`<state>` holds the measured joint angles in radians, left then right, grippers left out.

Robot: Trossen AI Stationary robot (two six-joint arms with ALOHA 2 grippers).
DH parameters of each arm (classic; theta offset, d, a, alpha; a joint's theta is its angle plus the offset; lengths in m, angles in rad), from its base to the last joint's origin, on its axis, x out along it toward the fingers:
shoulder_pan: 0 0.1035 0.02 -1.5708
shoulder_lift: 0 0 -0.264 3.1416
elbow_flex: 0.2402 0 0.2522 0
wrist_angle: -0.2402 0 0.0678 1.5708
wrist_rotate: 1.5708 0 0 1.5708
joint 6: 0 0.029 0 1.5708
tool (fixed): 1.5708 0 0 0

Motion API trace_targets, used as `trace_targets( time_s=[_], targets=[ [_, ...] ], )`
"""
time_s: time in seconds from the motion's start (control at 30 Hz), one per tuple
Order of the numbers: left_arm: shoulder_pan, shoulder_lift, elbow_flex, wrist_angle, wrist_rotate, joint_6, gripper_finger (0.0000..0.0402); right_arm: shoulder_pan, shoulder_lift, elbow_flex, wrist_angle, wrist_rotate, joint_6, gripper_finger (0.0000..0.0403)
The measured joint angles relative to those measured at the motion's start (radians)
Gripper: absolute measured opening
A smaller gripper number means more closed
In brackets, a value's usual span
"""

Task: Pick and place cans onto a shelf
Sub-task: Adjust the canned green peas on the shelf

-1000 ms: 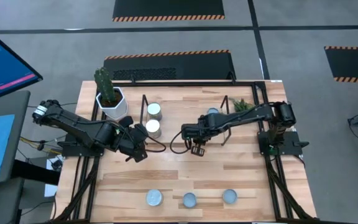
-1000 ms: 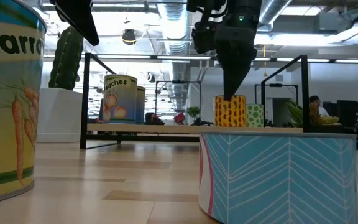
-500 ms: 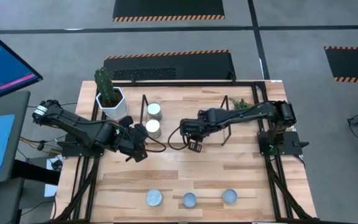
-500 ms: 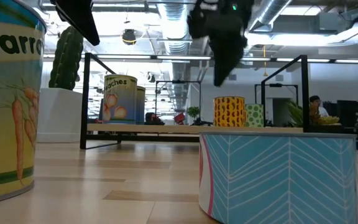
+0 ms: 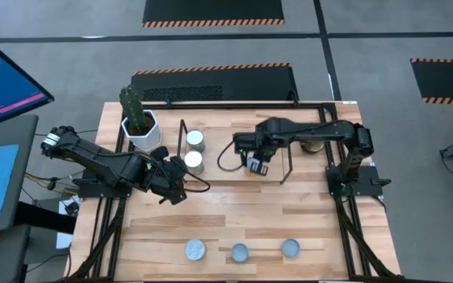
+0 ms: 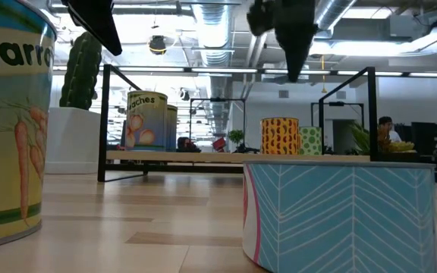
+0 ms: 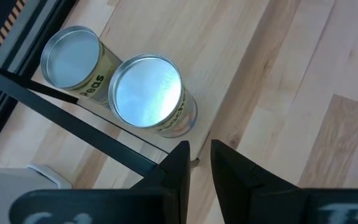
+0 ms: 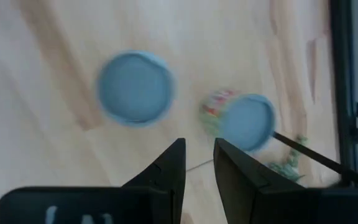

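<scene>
1. Pale wood planks make up the table (image 5: 234, 212) in the high view. The shelf (image 5: 230, 149) of thin black rods stands across its far half. Two silver-topped cans (image 5: 194, 151) stand touching each other at the shelf's left end, just beside the white pot with a cactus (image 5: 138, 119). Three more cans (image 5: 239, 251) stand in a row near the table's front edge, well apart from the shelf. The right gripper (image 5: 256, 164) hangs over the middle of the shelf; its fingers are too small here to read. The left gripper (image 5: 173, 189) waits just in front of the two silver-topped cans.

2. In the low view, a teal can with a leaf pattern (image 6: 338, 212) and a carrot-labelled can (image 6: 10, 121) stand close to the camera, well in front of the shelf. On the shelf stand a peach-labelled can (image 6: 148, 119) at one end and a yellow spotted can (image 6: 280, 136) with a green can (image 6: 310, 140) just beside it. A dark gripper tip (image 6: 290, 34) hangs above the yellow can, not touching it.

3. In the left wrist view, the left fingers (image 7: 180, 163) sit nearly together with a slim gap, holding nothing, beside the nearer silver-topped can.

4. In the right wrist view, the right fingers (image 8: 171, 163) are close together with a narrow gap, empty, above two blue-topped cans (image 8: 134, 88) on the shelf.
</scene>
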<state>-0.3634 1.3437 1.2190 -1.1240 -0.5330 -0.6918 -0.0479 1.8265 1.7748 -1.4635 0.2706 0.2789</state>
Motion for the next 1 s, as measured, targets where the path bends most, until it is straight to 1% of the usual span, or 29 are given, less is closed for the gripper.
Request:
trace_targets(
  time_s=[0.13, 0.4, 0.53, 0.7, 0.83, 1.0],
  targets=[
    [0.0, 0.0, 0.0, 0.0, -0.001, 0.0, 0.0052, -0.051, 0.002, -0.061, 0.001, -0.006, -0.04, 0.0108],
    [0.0, 0.0, 0.0, 0.0, -0.002, -0.001, 0.0052, -0.121, 0.001, -0.167, 0.031, -0.012, -0.068, 0.0108],
    [0.0, 0.0, 0.0, 0.0, -0.002, -0.002, 0.0052, -0.132, 0.002, -0.208, 0.077, -0.045, -0.092, 0.0108],
    [0.0, 0.0, 0.0, 0.0, -0.002, -0.002, 0.0052, -0.123, 0.002, -0.209, 0.13, -0.046, -0.155, 0.011],
    [0.0, 0.0, 0.0, 0.0, -0.002, -0.012, 0.0052, -0.126, 0.002, -0.209, 0.133, -0.06, -0.157, 0.0124],
    [0.0, 0.0, 0.0, 0.0, -0.002, -0.012, 0.0052, -0.14, 0.012, -0.21, 0.14, -0.044, -0.156, 0.0161]
  ],
)
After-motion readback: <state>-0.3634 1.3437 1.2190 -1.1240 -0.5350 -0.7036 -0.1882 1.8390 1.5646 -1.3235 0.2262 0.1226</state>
